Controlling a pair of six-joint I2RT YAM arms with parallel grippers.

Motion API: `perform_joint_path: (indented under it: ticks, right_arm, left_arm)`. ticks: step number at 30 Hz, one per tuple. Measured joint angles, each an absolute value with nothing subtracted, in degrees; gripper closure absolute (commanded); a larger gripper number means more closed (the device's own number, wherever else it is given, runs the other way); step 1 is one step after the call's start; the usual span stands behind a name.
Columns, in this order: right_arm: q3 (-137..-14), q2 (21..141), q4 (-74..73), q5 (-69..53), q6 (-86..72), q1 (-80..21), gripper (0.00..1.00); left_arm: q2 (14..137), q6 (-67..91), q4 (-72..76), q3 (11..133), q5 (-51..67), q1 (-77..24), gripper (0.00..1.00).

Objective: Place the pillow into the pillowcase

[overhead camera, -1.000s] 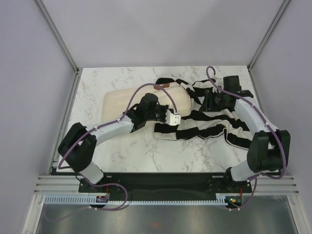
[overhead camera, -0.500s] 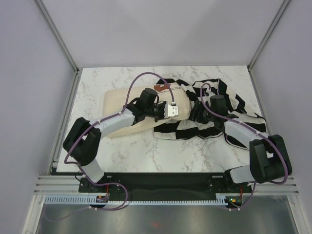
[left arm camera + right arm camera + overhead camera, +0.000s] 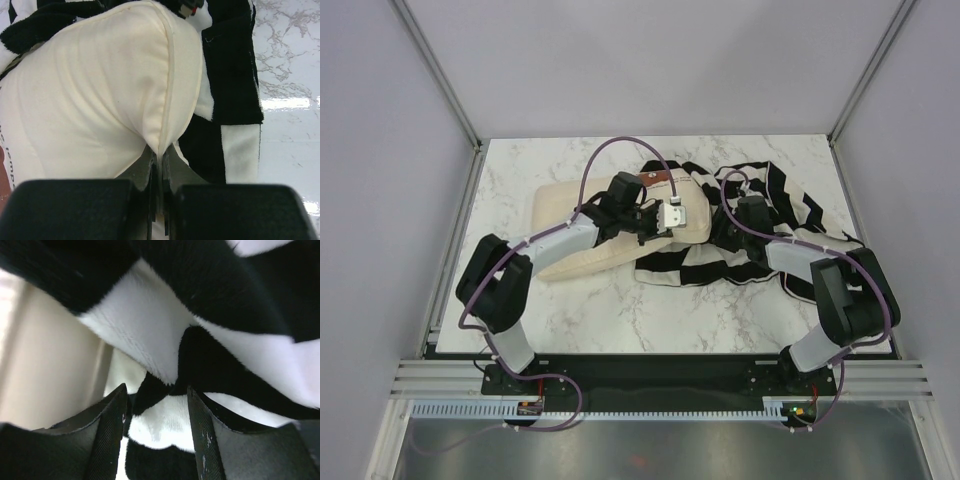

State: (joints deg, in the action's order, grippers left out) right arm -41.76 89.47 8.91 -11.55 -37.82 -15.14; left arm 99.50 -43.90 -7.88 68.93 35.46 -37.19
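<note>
Left tool (image 3: 159, 156) pinching pillow (image 3: 95, 95) seam, right tool (image 3: 156, 412) astride pillowcase (image 3: 150, 347) fold

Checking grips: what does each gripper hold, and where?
Left gripper pinches the cream soft pillow by its seamed edge. Right gripper, open, straddles the black-and-white striped pillowcase.

The bench (image 3: 610, 310) has a white marble top with grey veins, and it shines a little. Plain pale lilac walls (image 3: 660, 60) stand around it, with thin metal posts (image 3: 438, 72) at the back corners.
</note>
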Motion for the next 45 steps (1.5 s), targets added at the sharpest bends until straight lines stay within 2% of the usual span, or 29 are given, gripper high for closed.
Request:
perform_joint_path:
  ticks: [5,8,9,15,24,32,38,39,40,41,42,43,44,45]
  right_arm:
    - [-42.7,93.7,9.5,-9.7,-38.4,-17.3,0.47]
    - [-43.2,95.5,9.8,-9.5,-38.5,-17.5,0.84]
    - [-43.3,96.1,10.2,-9.6,-39.0,-17.5,1.00]
    - [-45.3,94.8,7.4,-13.1,-38.5,-16.7,1.00]
    - [-45.6,76.4,-2.6,-20.3,-30.2,-13.5,1.00]
    - [-46.8,78.0,-7.5,-27.8,-28.7,-13.8,1.00]
    - [-47.7,81.6,-7.0,-31.2,-30.7,-15.9,1.00]
    - [-47.5,81.3,-6.9,-31.9,-31.5,-16.8,1.00]
    - [-47.1,80.5,-6.4,-32.3,-32.2,-17.4,1.00]
    - [-46.2,79.0,-5.9,-32.4,-33.0,-17.9,0.99]
    - [-45.0,76.8,-5.6,-32.4,-33.5,-18.3,0.95]
    - [-44.1,74.6,-5.7,-32.3,-33.8,-18.4,0.88]
    - [-43.5,72.8,-5.9,-32.3,-33.8,-18.5,0.71]
    - [-43.5,71.4,-6.5,-32.3,-33.8,-18.5,0.61]
  left_arm:
    - [100.4,-43.6,-8.8,70.4,36.3,-36.6,0.98]
    - [100.6,-43.3,-8.8,70.7,36.3,-36.6,0.98]
    - [100.8,-43.1,-8.9,70.8,36.3,-36.6,0.98]
    - [102.6,-41.7,-8.8,72.1,34.6,-36.7,0.98]
    - [108.8,-41.7,-9.9,77.0,28.9,-38.1,0.98]
    - [113.1,-41.6,-14.2,82.6,26.1,-40.3,0.98]
    - [107.2,-37.9,-14.7,77.5,31.7,-40.4,0.98]
    - [106.1,-35.9,-15.0,77.0,32.2,-40.6,0.95]
    - [105.3,-33.7,-15.3,76.8,32.6,-40.8,0.88]
    - [104.6,-31.8,-15.4,76.4,33.2,-40.8,0.78]
    - [103.9,-30.0,-15.5,76.0,33.6,-40.8,0.62]
    - [103.1,-28.3,-15.2,75.1,34.4,-40.8,0.54]
    - [102.1,-26.7,-15.1,73.9,35.4,-40.9,0.46]
    - [101.0,-25.5,-15.2,72.9,36.2,-40.9,0.38]
